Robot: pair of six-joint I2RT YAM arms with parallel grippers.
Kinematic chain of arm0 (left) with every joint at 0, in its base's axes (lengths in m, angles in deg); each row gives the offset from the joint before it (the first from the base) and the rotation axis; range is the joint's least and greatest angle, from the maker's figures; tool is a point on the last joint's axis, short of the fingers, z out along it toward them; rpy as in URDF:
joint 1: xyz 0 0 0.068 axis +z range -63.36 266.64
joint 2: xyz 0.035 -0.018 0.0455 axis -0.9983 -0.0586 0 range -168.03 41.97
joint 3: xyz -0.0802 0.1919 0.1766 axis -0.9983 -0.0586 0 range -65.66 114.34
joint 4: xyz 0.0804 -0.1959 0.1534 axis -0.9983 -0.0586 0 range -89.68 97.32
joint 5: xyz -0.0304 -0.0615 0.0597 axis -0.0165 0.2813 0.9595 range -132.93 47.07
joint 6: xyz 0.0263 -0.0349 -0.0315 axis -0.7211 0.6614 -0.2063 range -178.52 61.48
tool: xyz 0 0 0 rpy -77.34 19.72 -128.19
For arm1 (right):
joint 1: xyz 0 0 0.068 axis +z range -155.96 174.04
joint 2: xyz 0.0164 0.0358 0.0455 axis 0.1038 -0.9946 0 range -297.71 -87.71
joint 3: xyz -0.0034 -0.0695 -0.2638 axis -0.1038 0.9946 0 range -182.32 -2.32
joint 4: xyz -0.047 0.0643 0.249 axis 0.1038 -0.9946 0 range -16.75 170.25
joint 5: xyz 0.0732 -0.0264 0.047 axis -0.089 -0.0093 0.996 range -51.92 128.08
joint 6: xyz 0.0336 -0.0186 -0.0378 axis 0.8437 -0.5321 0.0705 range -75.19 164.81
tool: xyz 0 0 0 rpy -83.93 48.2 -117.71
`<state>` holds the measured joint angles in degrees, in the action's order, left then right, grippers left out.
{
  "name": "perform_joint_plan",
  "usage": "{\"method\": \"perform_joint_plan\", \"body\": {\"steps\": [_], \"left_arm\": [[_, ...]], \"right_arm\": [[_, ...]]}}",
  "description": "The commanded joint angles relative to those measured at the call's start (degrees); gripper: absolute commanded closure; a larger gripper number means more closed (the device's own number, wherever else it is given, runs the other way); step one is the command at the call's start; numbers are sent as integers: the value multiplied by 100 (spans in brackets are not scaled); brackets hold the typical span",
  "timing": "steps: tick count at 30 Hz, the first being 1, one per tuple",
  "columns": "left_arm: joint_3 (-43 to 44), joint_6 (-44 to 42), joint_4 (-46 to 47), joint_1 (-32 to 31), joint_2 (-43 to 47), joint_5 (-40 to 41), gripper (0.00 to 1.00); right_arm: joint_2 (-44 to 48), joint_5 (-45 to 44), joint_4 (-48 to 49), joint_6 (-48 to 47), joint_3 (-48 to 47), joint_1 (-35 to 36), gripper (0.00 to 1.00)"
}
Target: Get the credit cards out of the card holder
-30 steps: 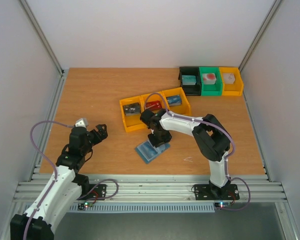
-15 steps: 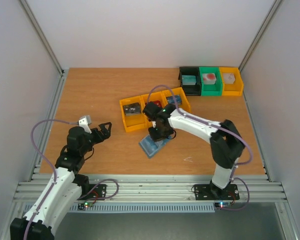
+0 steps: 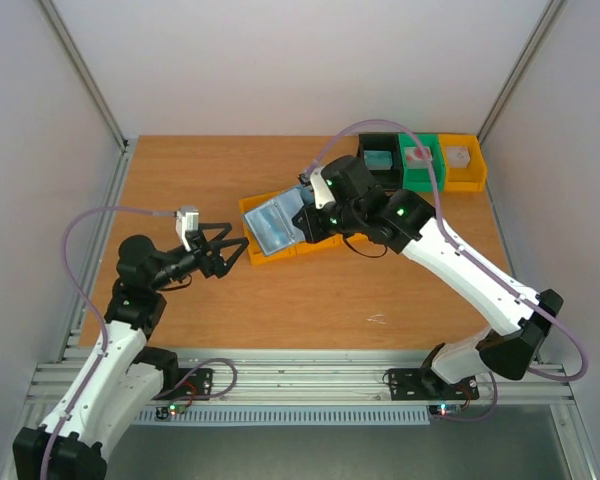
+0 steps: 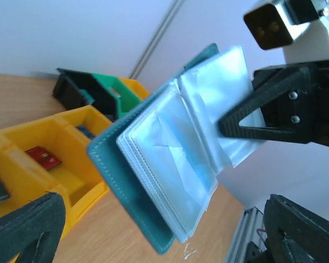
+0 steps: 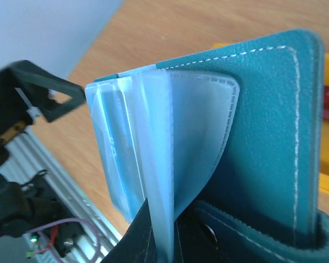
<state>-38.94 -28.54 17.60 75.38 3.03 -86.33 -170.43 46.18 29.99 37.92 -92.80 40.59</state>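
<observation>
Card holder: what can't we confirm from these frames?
- Sleeves: left wrist view, translucent and glary; whether anything remains inside, cannot tell.
- Right gripper: right wrist view, how many sleeves it pinches is hidden by overlapping layers.
- Yellow bins: top view, card holder and right arm cover most contents.

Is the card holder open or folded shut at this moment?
Open. The card holder is held in the air, its clear sleeves fanned apart; the right gripper is shut on one sleeve.

I find no text, label or number I can read: the card holder's [image 4: 170,181] clear sleeves show nothing legible, and the red card [image 4: 43,158] in the yellow bin [image 4: 71,118] is too blurred.
</observation>
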Motion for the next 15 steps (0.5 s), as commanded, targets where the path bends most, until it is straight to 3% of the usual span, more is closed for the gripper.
{"method": "perform_joint_plan", "body": {"steps": [1, 11, 15], "left_arm": [[400, -34, 761, -61, -169, -835, 1], [497, 143, 818, -120, -125, -620, 6], [565, 261, 1064, -121, -114, -768, 20]], "right_arm": [[215, 773, 714, -389, -321, -5, 99], [454, 1901, 1326, -880, -382, -5, 99], [448, 2184, 1333, -1002, -422, -5, 99]]}}
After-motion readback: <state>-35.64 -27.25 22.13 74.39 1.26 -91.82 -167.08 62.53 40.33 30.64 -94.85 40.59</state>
